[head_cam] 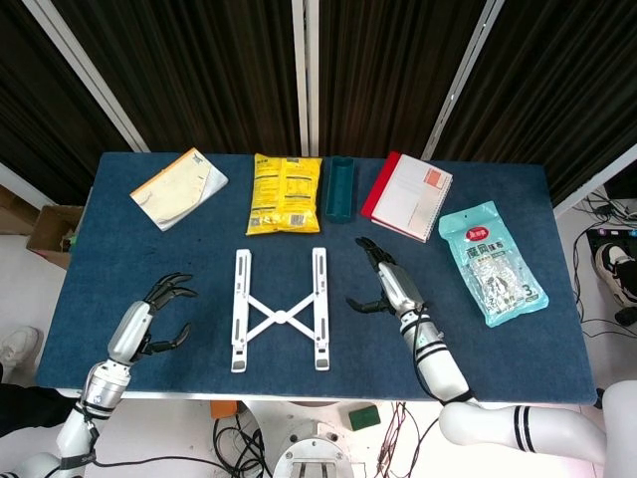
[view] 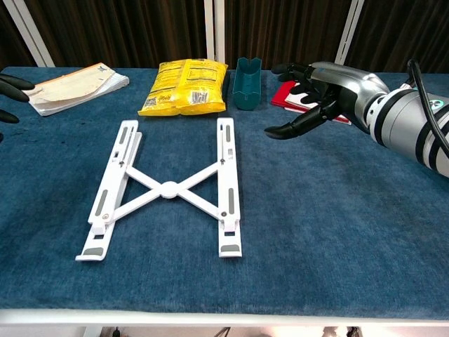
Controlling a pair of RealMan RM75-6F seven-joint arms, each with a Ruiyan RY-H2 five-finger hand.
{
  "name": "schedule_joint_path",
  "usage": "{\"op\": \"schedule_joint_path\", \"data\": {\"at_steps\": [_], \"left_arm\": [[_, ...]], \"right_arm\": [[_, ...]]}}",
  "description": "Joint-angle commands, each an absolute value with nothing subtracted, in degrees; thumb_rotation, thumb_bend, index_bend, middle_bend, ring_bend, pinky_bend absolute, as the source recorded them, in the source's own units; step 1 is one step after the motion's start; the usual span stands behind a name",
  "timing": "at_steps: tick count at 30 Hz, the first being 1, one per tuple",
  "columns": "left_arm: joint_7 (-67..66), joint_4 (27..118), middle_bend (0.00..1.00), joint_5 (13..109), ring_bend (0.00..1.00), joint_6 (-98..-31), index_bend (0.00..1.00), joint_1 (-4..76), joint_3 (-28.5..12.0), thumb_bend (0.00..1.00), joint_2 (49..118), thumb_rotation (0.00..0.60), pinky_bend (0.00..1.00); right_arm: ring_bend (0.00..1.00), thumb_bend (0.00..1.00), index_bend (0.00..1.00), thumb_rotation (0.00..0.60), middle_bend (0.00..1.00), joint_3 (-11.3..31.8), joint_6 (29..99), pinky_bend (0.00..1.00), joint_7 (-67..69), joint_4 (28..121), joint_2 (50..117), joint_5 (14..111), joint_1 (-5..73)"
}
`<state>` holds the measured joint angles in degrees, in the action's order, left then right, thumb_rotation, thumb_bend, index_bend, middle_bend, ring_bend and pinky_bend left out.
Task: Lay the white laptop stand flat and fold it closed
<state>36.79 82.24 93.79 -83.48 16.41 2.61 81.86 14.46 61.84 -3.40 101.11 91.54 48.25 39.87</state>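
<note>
On table (head_cam: 149, 269): white laptop stand (head_cam: 278, 322) flat, unfolded; both robot hands spread, empty; labels unreadable.

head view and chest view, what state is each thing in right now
laptop stand: lying flat on the table, rails still spread, not folded
left hand: empty, fingers apart, clear of the stand
right hand: empty, fingers apart, clear of the stand
green cup: upright
spiral notebook: closed
</note>
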Motion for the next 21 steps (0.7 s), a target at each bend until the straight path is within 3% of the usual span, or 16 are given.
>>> {"op": "schedule_joint_path", "data": {"at_steps": [1,8,12,14,18,21], "left_arm": [[35.8,82.6,0.13,93.0,0.07,-82.3,0.29,16.8,2.1,0.38,80.4,0.600,0.23],[22.0,82.0,0.13,90.0,0.07,-77.2,0.29,19.6,-0.5,0.38,76.0,0.600,0.23],[12.6,80.7,0.13,88.9,0.07,-74.5,0.26,21.6,-2.0,0.31,76.0,0.600,0.22],[8.8,80.4,0.11,88.0,0.07,-72.2,0.22,22.8,-2.4,0.22,76.4,0.600,0.20],[2.5,79.0,0.08,86.4,0.06,-69.4,0.17,24.8,-3.6,0.09,78.3,0.600,0.18],[-1.8,77.1,0.05,85.2,0.05,-67.3,0.15,26.5,-4.6,0.04,80.2,0.600,0.18]], "right_arm": [[0.00,0.18,0.00,0.600,0.00,13.9,62.8,0.00,-3.0,101.7,90.7,52.3,39.0],[0.00,0.20,0.00,0.600,0.02,7.4,58.3,0.00,-5.3,103.6,81.1,69.3,39.1],[0.00,0.19,0.01,0.600,0.15,4.4,61.6,0.01,-11.7,101.6,79.4,79.7,38.7],[0.07,0.16,0.10,0.600,0.25,3.5,64.7,0.08,-14.0,99.6,80.1,84.6,38.0],[0.35,0.03,0.36,0.600,0.50,2.4,67.9,0.39,-15.5,94.8,82.4,90.2,37.4],[0.45,0.00,0.47,0.600,0.59,2.2,67.9,0.46,-16.3,92.0,84.2,91.5,37.5]]}}
